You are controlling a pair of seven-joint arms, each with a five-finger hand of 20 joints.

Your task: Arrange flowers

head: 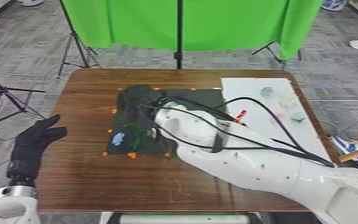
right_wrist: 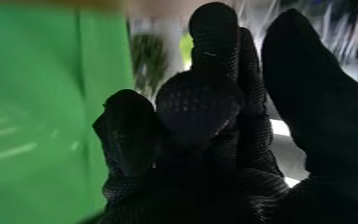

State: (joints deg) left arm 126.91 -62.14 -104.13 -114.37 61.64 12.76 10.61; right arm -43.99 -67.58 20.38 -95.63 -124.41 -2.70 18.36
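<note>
In the head view my right hand [head: 140, 96] is over the far left part of the black mat [head: 180, 94], its palm partly hidden by the arm and cables. Its fingers and thumb stand apart in the right wrist view, some slightly bent, with nothing visible in the hand [right_wrist: 198, 107]. A blue flower [head: 118, 138] lies on the mat's near left part, beside a dark green stem [head: 134, 132]. Pale flowers [head: 266, 92] rest on the white sheet [head: 245, 86]. My left hand [head: 35, 142] is open at the table's left edge.
Small orange pieces [head: 132, 155] dot the mat's border. A red object [head: 240, 116] is on the white sheet, close to the right arm. Black cables loop over that arm. Behind the brown table [head: 87, 175] stand a green cloth [head: 131, 25] and a black pole.
</note>
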